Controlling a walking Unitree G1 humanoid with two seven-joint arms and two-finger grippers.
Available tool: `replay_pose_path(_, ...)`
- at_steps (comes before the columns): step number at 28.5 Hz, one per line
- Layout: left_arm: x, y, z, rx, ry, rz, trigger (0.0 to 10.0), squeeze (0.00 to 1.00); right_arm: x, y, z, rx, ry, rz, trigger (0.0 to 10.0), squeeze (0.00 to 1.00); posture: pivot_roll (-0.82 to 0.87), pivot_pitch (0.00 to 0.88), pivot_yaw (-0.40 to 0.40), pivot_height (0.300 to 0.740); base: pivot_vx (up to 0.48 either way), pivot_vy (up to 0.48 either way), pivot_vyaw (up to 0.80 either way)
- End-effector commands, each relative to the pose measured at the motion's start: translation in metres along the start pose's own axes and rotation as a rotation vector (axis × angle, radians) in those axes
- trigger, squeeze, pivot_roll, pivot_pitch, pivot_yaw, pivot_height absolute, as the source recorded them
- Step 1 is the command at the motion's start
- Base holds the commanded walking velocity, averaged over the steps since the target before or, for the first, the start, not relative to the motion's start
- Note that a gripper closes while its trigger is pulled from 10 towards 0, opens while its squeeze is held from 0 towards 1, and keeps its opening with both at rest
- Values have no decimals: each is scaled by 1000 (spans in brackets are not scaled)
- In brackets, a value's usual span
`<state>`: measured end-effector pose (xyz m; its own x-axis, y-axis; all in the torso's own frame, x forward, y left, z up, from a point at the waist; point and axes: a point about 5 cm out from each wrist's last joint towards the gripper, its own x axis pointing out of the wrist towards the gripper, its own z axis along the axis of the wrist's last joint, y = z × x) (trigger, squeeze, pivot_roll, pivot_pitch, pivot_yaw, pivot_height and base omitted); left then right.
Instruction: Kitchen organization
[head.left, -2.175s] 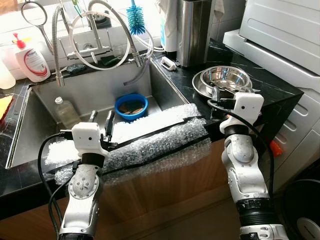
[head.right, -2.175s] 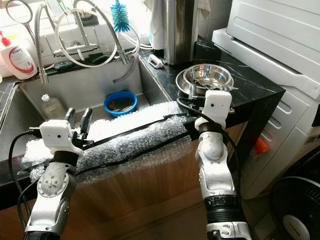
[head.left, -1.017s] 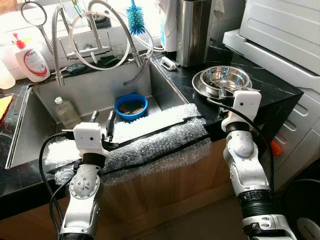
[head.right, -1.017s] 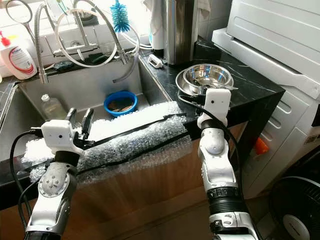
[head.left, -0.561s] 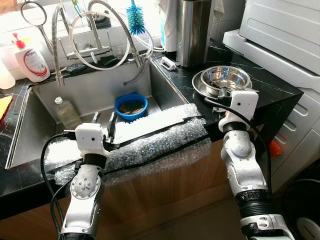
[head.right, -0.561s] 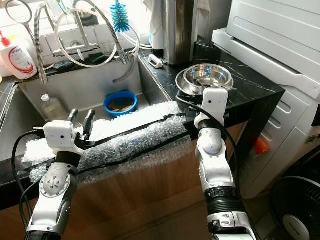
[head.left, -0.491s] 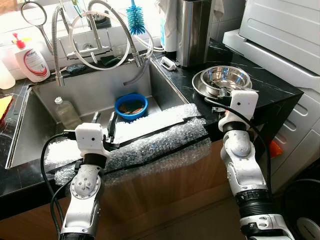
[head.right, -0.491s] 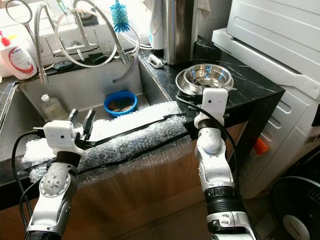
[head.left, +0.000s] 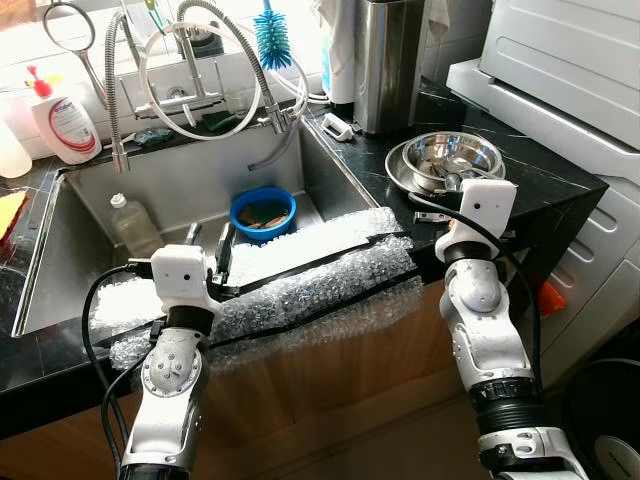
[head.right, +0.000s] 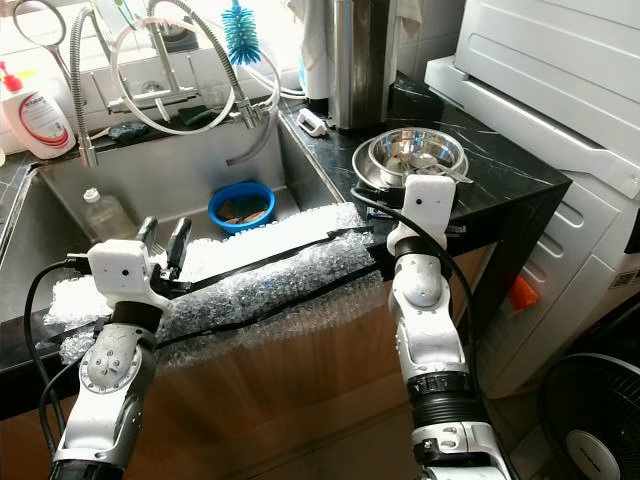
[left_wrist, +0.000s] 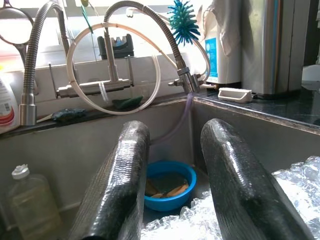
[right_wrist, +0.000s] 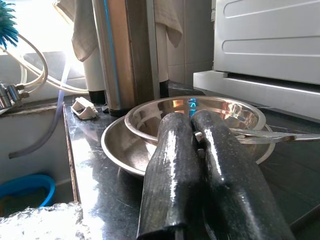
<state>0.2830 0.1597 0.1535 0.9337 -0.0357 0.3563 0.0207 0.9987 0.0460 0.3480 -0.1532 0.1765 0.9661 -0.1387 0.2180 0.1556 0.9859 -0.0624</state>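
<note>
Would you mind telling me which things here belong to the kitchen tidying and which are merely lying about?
Belonging to the job:
- stacked steel bowls on the counter
- right gripper, shut, just before the bowls
- left gripper, open, above the bubble wrap
- blue bowl in the sink

Lying about:
- soap bottle
- blue brush
- clear bottle
- steel canister

Left pincer (left_wrist: 172, 185) over the sink
Your fingers (left_wrist: 120, 190) stand apart, framing the blue bowl (left_wrist: 168, 185); bubble wrap (left_wrist: 280, 185) lies beside it.

bowl (head.left: 262, 213) in sink (head.left: 70, 260) | steel bowls (head.left: 444, 158) on counter, right
</note>
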Motion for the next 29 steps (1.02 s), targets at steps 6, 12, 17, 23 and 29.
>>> replay_pose_path(6,3,2,0,10,-2,-2,10000,0,4,5,9,26,-39,14,0,0,-190,0,104,740,0,0,0)
replay_pose_path(12,5,3,0,11,-7,-3,10000,0,4,8,29,76,-163,24,0,0,-190,0,107,740,0,0,0)
replay_pose_path(17,6,2,1,12,-11,-6,10000,0,4,8,40,80,-224,23,2863,0,-192,0,110,740,0,0,0)
replay_pose_path(23,15,23,16,-16,-60,99,10000,0,10,12,87,174,-388,90,10000,0,-199,0,118,740,0,0,0)
replay_pose_path(29,28,36,51,7,-166,84,10000,0,8,21,92,255,-394,223,10000,0,-193,0,114,740,0,0,0)
